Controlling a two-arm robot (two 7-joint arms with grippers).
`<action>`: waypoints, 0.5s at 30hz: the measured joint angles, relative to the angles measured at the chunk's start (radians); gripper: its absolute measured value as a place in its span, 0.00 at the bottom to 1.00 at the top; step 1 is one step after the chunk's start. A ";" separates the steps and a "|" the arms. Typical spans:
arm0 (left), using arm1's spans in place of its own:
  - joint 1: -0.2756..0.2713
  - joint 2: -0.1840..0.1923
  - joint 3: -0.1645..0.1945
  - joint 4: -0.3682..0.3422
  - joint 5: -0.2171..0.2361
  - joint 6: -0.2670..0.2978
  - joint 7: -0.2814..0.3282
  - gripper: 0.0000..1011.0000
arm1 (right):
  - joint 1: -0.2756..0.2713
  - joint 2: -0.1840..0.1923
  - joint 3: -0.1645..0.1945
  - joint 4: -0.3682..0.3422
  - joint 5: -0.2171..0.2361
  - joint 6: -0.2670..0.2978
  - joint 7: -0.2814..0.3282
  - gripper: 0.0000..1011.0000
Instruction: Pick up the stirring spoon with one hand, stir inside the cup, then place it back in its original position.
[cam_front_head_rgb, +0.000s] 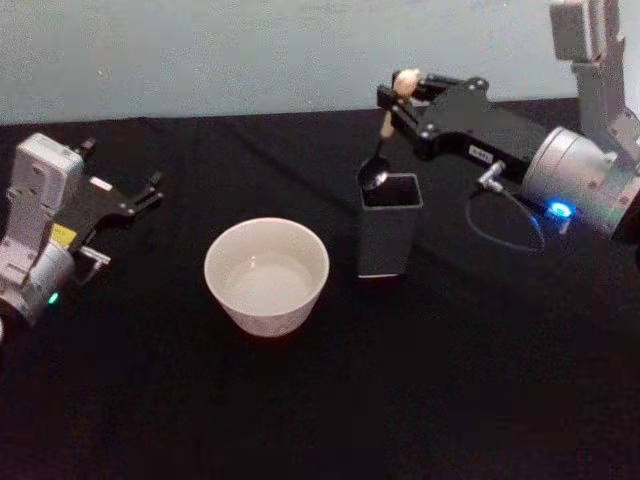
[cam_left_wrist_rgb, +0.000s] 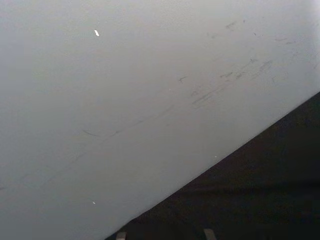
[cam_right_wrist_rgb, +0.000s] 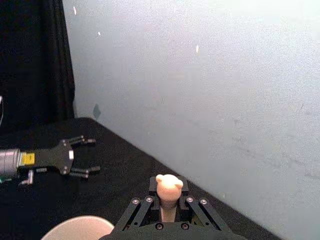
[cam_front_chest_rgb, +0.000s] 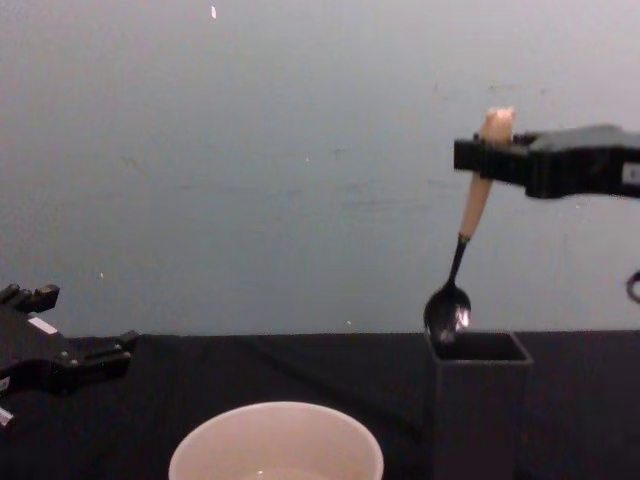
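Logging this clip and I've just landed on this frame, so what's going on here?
The right gripper is clamped on the spoon just below its knob. The spoon hangs slightly tilted, with its bowl at the mouth of the dark holder. This moment alone does not show whether it is coming out or going back in. The white cup stands untouched beside the holder, on the robot's left. The left gripper rests open at the left of the table.
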 joint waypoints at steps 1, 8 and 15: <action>0.000 0.000 0.000 0.000 0.000 0.000 0.000 0.99 | 0.001 0.001 0.001 -0.003 0.002 -0.002 -0.001 0.20; 0.000 0.000 0.000 0.000 0.000 0.000 0.000 0.99 | 0.019 0.005 -0.002 -0.019 0.014 -0.016 -0.005 0.20; 0.000 0.000 0.000 0.000 0.000 0.000 0.000 0.99 | 0.039 -0.002 -0.027 -0.015 0.020 -0.025 -0.002 0.20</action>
